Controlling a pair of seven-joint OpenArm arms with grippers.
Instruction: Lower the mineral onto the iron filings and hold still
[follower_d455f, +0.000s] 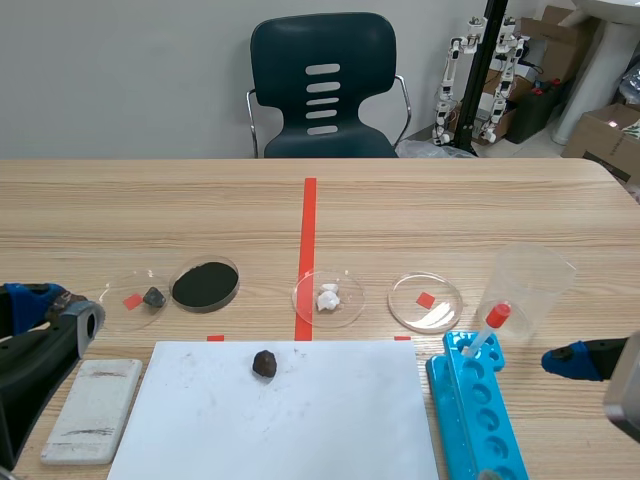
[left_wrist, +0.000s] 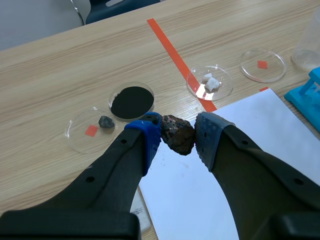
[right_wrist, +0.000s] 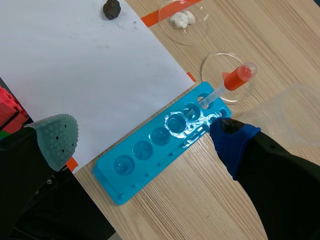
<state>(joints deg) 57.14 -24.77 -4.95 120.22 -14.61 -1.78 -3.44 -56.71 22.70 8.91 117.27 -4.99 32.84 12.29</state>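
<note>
The dark mineral (follower_d455f: 264, 363) lay on the white sheet (follower_d455f: 300, 430) near its far edge, at about five o'clock from the dish of iron filings (follower_d455f: 205, 285) and apart from it. The left gripper (left_wrist: 177, 136) hung shut, fingers close together, with another mineral held between them. The right gripper (right_wrist: 145, 137), spread wide, hovered over the blue well tray (right_wrist: 131, 167).

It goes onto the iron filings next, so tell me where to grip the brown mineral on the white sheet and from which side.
Grip the brown mineral across its middle, coming down from above with the jaws on two opposite sides. It is a rounded lump lying free on the white sheet, with bare paper all round and no handle. The left gripper, shut, is nearer.
</note>
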